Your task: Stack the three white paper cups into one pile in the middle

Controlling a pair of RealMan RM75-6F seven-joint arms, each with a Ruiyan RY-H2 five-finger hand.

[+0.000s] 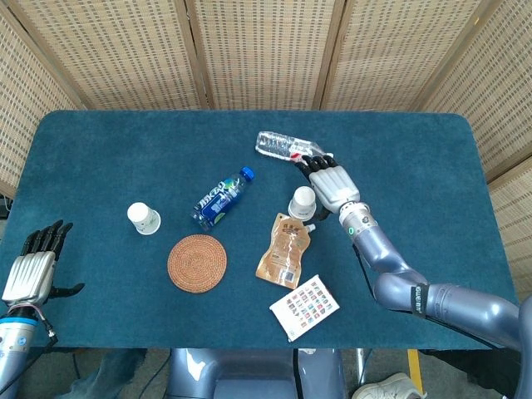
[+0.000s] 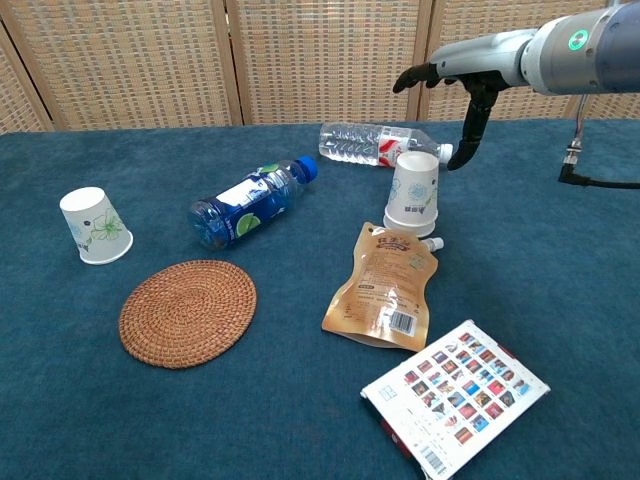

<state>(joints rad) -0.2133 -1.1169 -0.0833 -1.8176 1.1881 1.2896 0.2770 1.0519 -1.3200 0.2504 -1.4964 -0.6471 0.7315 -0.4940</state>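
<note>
The right hand (image 2: 462,95) is hovering just above the stacked paper cups (image 2: 413,193), fingers spread and holding nothing. The left hand (image 1: 33,264) is held open over the table's (image 1: 416,158) near-left corner.

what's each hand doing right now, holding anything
Left hand: open, holding nothing, at the table's near left edge.
Right hand: open, holding nothing, just above the cup stack.

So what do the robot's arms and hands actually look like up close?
The right arm is smooth silver-grey metal with a black band, a green light near the wrist and a black cable. The right hand and left hand have ribbed silver backs and black fingers.
</note>
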